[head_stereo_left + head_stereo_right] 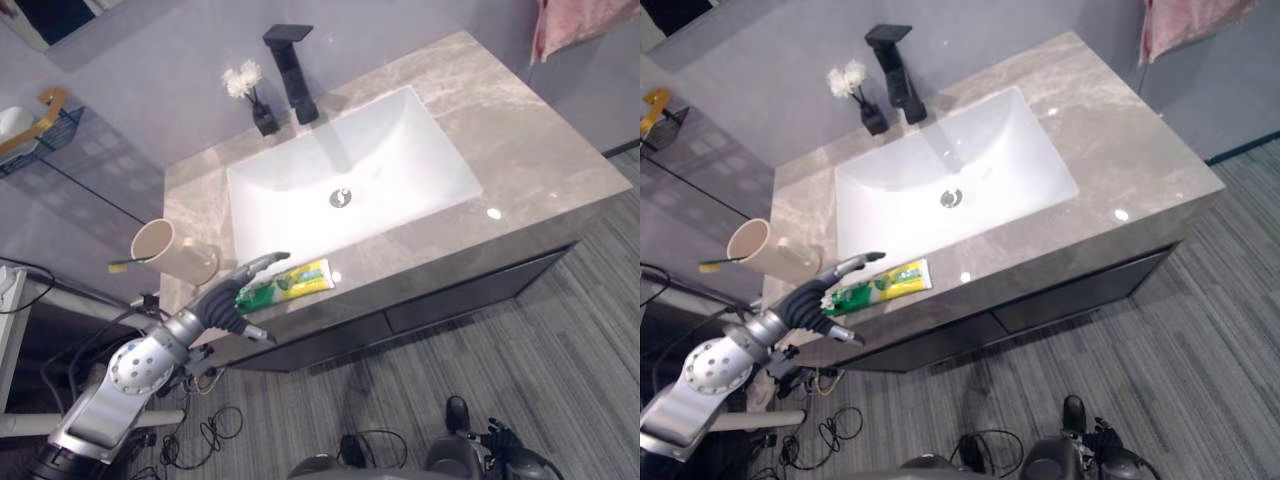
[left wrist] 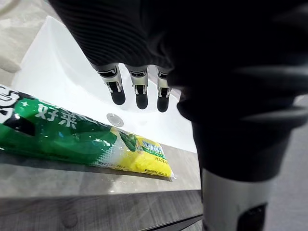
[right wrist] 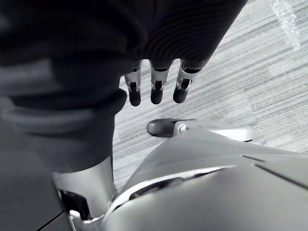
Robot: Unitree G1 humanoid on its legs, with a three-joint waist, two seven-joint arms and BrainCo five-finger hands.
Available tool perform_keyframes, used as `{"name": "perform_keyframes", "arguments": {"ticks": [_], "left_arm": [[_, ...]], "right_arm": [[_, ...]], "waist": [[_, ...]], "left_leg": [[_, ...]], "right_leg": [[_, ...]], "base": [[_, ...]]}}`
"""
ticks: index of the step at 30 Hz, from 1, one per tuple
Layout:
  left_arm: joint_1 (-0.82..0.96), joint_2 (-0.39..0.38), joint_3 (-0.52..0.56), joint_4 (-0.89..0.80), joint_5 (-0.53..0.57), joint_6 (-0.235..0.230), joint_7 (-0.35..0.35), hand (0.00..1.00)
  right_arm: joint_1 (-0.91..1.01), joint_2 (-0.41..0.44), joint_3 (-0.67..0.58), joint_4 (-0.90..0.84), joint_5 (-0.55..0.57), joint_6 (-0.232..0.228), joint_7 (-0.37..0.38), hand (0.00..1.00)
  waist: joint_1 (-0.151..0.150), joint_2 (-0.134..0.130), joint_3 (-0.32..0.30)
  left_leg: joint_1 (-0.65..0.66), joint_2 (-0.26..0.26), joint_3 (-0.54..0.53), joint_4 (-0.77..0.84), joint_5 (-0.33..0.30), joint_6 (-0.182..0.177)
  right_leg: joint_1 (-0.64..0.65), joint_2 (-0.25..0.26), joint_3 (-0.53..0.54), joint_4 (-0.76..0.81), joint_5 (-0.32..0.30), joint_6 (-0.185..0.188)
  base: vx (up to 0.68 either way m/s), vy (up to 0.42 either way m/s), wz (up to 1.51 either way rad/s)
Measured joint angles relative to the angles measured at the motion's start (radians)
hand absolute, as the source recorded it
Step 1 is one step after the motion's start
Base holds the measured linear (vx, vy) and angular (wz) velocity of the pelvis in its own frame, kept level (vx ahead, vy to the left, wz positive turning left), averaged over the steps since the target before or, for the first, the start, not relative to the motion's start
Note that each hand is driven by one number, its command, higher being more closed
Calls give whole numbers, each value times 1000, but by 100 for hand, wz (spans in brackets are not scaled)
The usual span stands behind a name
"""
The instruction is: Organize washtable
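A: Where is the toothpaste tube (image 1: 285,283) found?
B: It is laid flat on the counter's (image 1: 520,150) front strip, just before the sink (image 1: 350,170) (green end toward the left hand (image 1: 228,300)).
A: Is it gripped?
B: No. The left hand's fingers are held straight over that end, released. A cup (image 1: 170,250) with a toothbrush (image 1: 125,264) is standing upright nearby. The right hand (image 3: 156,84) is hung loose, fingers relaxed, over the floor (image 3: 269,72).

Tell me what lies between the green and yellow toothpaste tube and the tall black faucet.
The white rectangular sink basin with its drain, in the left eye view.
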Motion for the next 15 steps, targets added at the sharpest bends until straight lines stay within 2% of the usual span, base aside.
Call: {"name": "perform_keyframes", "arguments": {"ticks": [3, 15], "left_arm": [[0, 0, 0, 0, 6, 0, 1, 0], [-1, 0, 0, 14, 102, 2, 6, 0]], "right_arm": [[0, -4, -5, -1, 6, -3, 0, 0], [-3, -3, -4, -11, 20, -7, -4, 0]], "waist": [[-2, 8, 5], [-9, 8, 25]], "left_leg": [[3, 0, 7, 0, 0, 0], [-2, -1, 20, 1, 0, 0]], "right_leg": [[-1, 0, 6, 0, 1, 0], [-14, 1, 20, 0, 8, 0]], "base": [[-23, 1, -6], [-17, 0, -3]]}}
